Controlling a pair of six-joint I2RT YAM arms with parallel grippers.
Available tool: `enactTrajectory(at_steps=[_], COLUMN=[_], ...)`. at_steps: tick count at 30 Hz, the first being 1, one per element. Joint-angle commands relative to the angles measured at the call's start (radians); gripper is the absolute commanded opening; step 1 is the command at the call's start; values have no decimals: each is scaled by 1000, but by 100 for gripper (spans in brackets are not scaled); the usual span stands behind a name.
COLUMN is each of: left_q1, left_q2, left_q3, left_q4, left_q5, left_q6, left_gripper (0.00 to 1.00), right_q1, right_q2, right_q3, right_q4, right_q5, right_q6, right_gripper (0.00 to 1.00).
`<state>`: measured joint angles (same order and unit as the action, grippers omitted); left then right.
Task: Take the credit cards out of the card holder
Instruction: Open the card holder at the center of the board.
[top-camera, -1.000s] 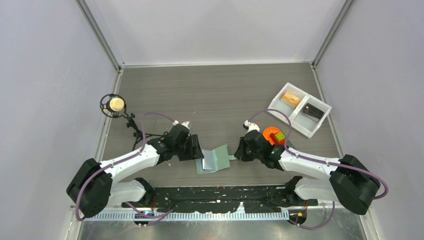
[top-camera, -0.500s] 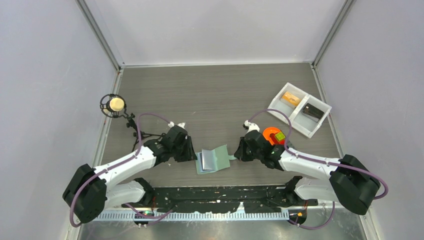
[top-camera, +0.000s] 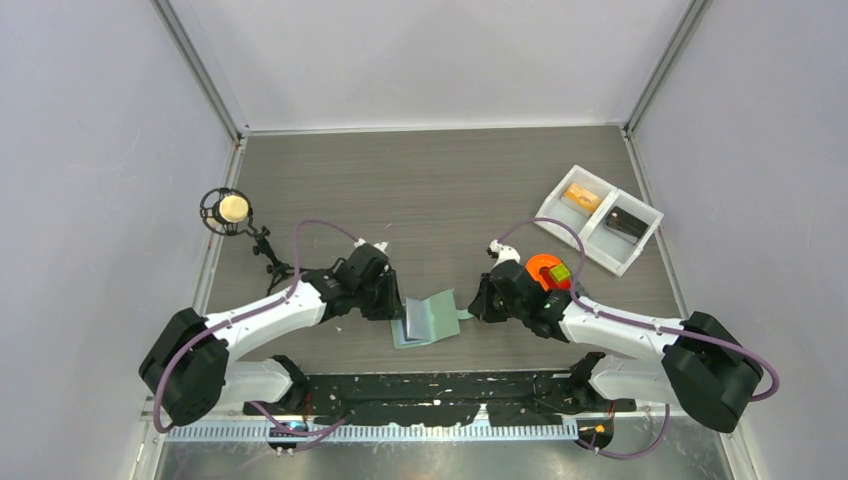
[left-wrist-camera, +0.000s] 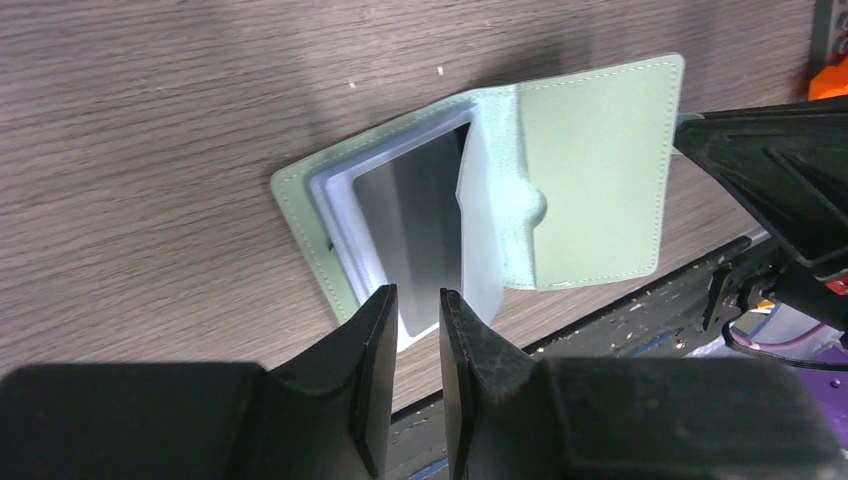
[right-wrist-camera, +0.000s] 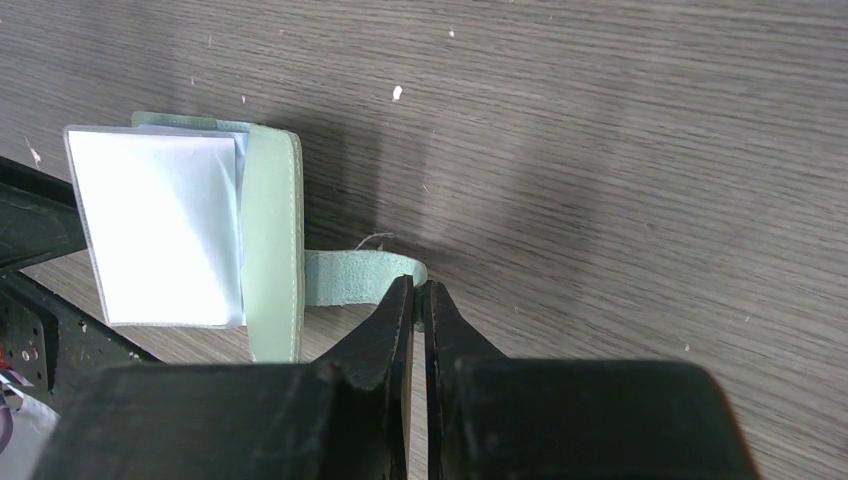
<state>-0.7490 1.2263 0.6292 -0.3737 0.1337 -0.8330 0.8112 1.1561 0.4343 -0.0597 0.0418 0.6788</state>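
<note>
**While the card holder (top-camera: 428, 318) lies open, my two end effectors sit at its opposite edges**

Where the counter (top-camera: 420, 190) runs along its near edge, the card holder rests flat between my two arms. Its sage-green cover is spread open and its pale pocket faces are turned up.

My left end effector (left-wrist-camera: 415, 300) is at the holder's left side. Its fingers stand a narrow gap apart, right at the edge of the pocket where a silver card (left-wrist-camera: 410, 230) lies. I see pale pocket material in the gap, but nothing is clamped between the fingers. From above, the left end effector (top-camera: 395, 305) sits just beside the holder's left half.

My right end effector (right-wrist-camera: 420, 290) is at the holder's right side. Its fingers are drawn almost together on the tip of the green strap (right-wrist-camera: 350, 278) that juts out from the cover. The strap lies low along the counter, running from the holder's right edge to my fingertips. In the right wrist view the holder (right-wrist-camera: 270, 240) is to the left of those tips, with a pale blue pocket face showing beyond the green fold.

A white two-compartment tray (top-camera: 600, 215) sits well apart at the far right.
</note>
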Motion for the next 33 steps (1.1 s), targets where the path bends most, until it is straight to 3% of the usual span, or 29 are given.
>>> enactTrajectory(at_steps=[1, 5, 17, 22, 26, 33], left_q1=[-15, -25, -43, -43, -43, -43], left_q2=[18, 44, 132, 204, 232, 282], left_q3=[53, 65, 119, 120, 143, 161], left_q4=[37, 52, 185, 248, 254, 274], left_q5=[29, 50, 155, 210, 213, 222], left_q6=[17, 18, 12, 0, 4, 5], left_gripper=[24, 24, 24, 25, 25, 25], right_q1=[-3, -3, -3, -2, 8, 86], right_q2=[-24, -33, -179, -220, -230, -176], right_q3=[-2, 3, 96, 112, 119, 134], right_q4=[40, 30, -125, -63, -4, 109], right_q5=[0, 3, -10, -129, -210, -235], right_q6=[-12, -9, -45, -49, -35, 17], right_gripper=[9, 13, 42, 43, 38, 34])
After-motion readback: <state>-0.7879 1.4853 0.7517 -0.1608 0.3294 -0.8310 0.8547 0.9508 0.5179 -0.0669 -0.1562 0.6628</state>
